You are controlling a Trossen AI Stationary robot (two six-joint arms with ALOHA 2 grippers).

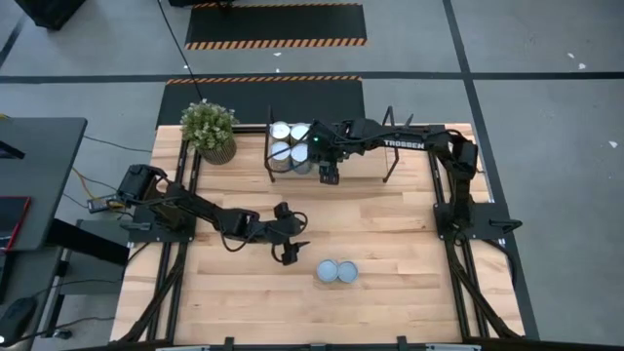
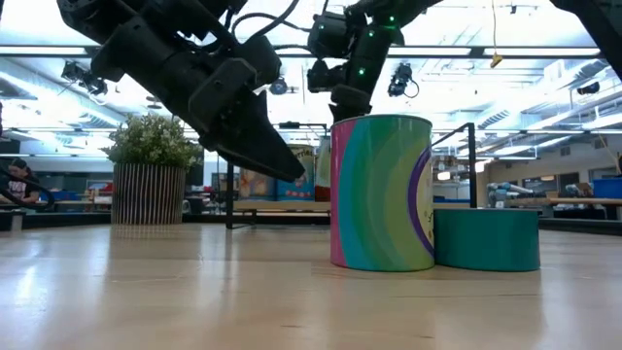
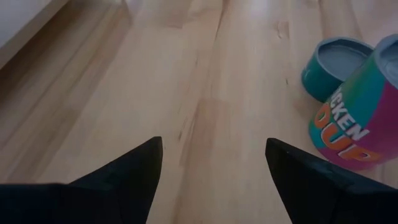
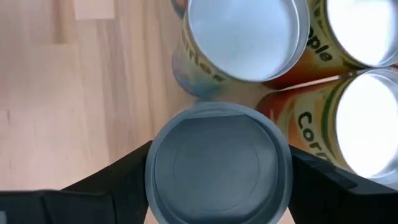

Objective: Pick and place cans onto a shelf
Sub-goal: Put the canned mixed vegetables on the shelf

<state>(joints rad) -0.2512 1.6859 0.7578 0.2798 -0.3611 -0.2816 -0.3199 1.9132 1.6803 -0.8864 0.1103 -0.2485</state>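
Left hand [image 1: 291, 252]: fingers spread, holding nothing, low over the worktop [image 1: 390, 283]; two upright cans [image 1: 337, 272], touching, lie just beside it toward the right arm, nearer this hand. Right hand [image 4: 217, 163]: fingers around a grey-topped can [image 4: 217, 163] at the shelf [image 1: 390, 154], beside four shelved tins.

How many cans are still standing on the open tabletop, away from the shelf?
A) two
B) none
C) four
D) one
A: the high view shows just two cans side by side on the bare wood of the table near the left gripper, while the others are clustered at the shelf by the right gripper.
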